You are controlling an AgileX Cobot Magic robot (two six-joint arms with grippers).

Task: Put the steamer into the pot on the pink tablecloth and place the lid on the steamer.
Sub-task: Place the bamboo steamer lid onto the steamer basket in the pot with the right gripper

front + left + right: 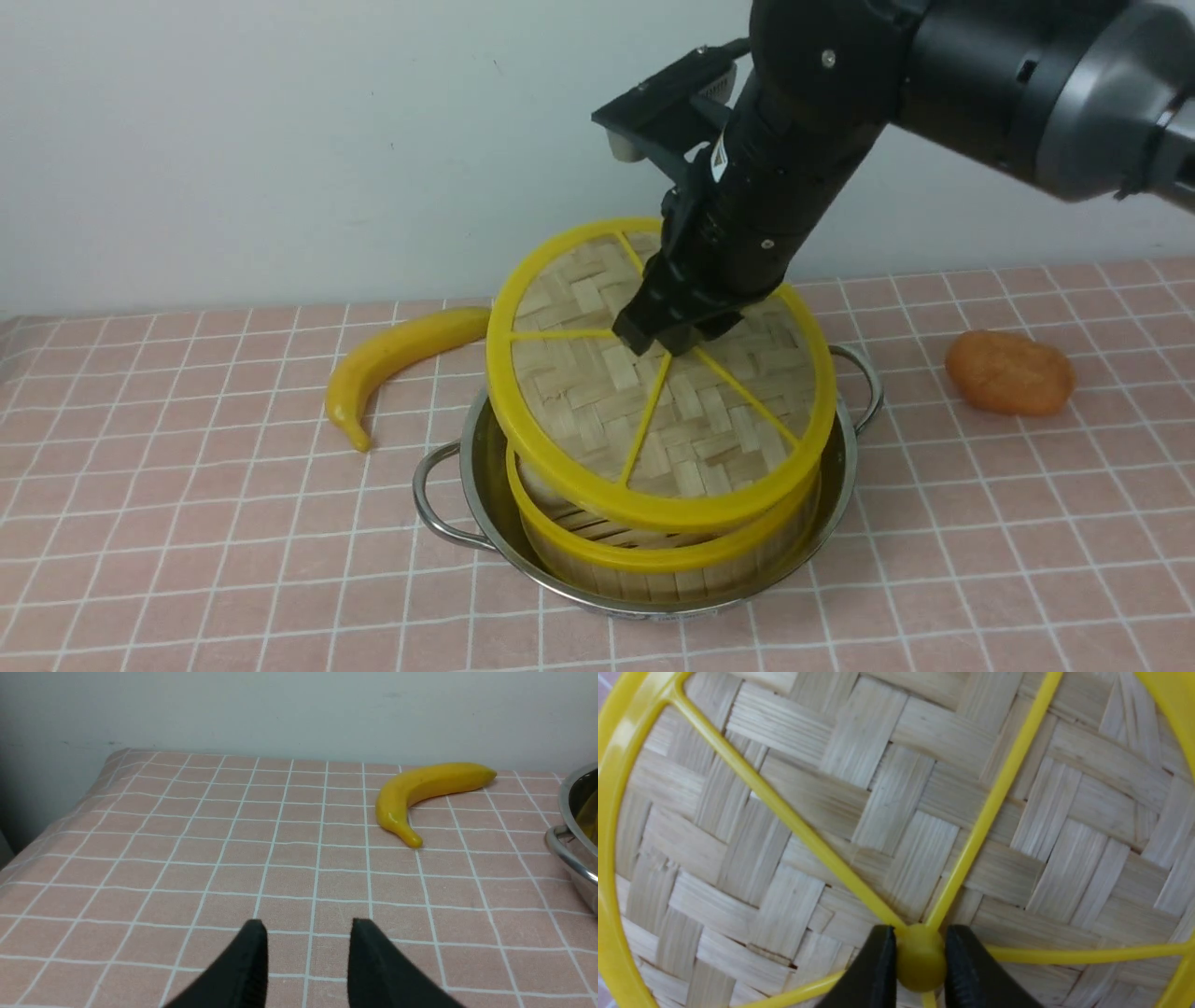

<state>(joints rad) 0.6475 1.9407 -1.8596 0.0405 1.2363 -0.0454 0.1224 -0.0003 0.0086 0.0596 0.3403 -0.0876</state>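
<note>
With the right end effector [670, 338] pinching the knob [920, 956], level the tilted lid [597, 411], centre it over the steamer [653, 565], lower gently.

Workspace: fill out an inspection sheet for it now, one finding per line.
Surface: pink tablecloth, lying flat, white grid lines.
Job's things: steamer sits in the pot; lid tilted over the steamer, not seated.
Clutter: banana left of the pot; orange lump to its right.
Grippers: right gripper, jaws shut on the lid's centre knob; left gripper, jaws open, empty, over bare cloth.
Cables: nothing seen.
Surroundings: plain pale wall behind.
</note>
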